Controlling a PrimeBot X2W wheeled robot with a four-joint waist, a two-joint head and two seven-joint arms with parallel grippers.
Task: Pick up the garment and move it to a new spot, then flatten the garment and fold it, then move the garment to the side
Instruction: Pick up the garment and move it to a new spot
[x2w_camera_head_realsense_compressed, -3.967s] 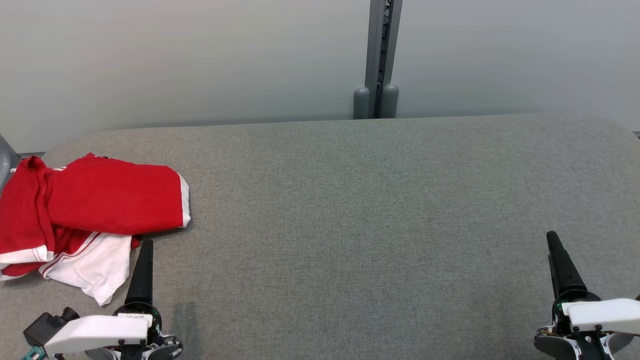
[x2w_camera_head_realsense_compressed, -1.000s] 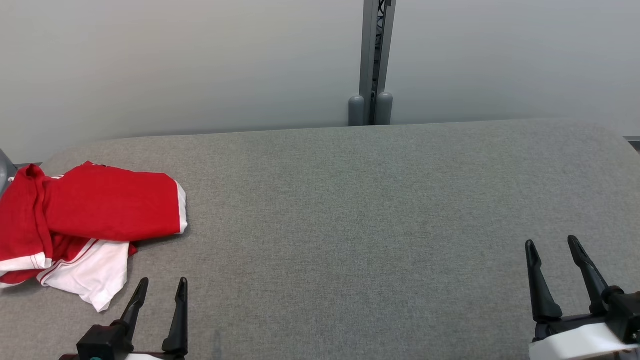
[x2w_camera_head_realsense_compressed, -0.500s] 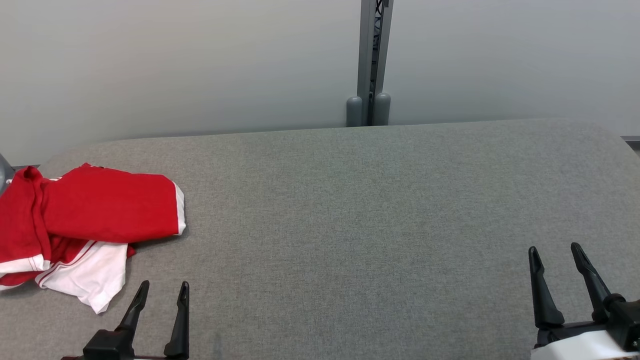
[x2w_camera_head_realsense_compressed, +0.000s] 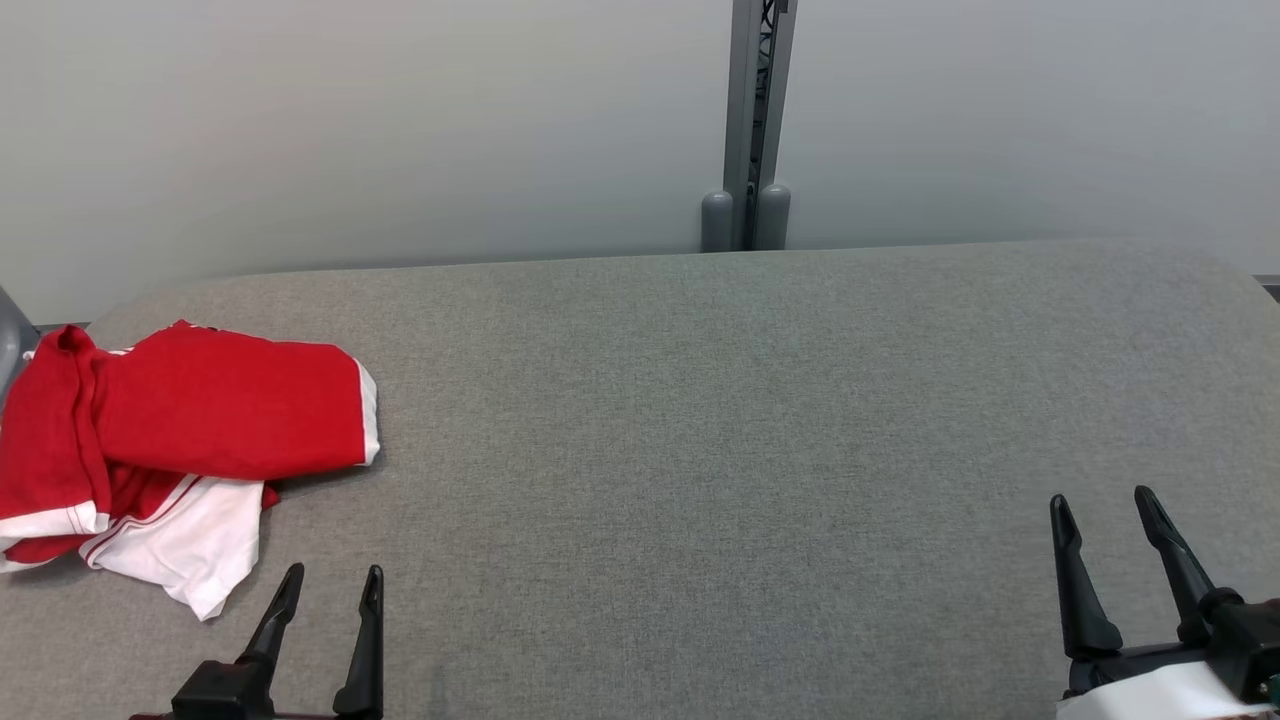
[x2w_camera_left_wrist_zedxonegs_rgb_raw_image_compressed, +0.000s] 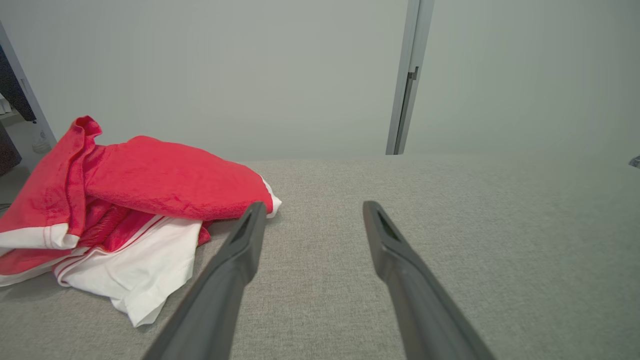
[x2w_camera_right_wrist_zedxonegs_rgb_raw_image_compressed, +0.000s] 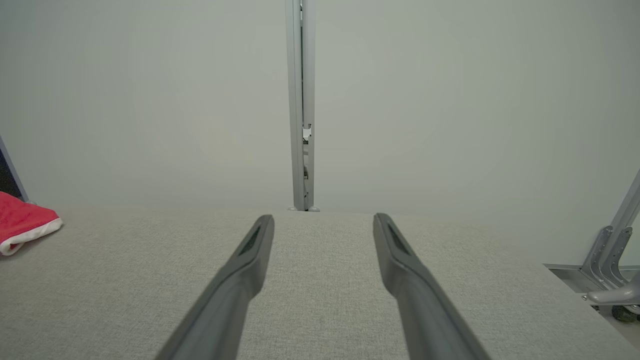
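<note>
Since 4 seconds ago the left pincer has drawn back from the crumpled red-and-white knit garment and turned so that both fingers show, spread apart and empty. The right pincer has turned likewise and is open and empty.

Head view: the garment lies at the far left of the grey fabric-covered counter, ahead and left of the left pincer, with its long axis running roughly left to right. The right pincer is well apart from it, so the left arm is nearer.

Left wrist view: the garment sits left of the spread fingers, its white-edged corner just beyond 1 fingertip.

Right wrist view: 1 red corner shows at the left edge.

No brand, label or writing can be read.
</note>
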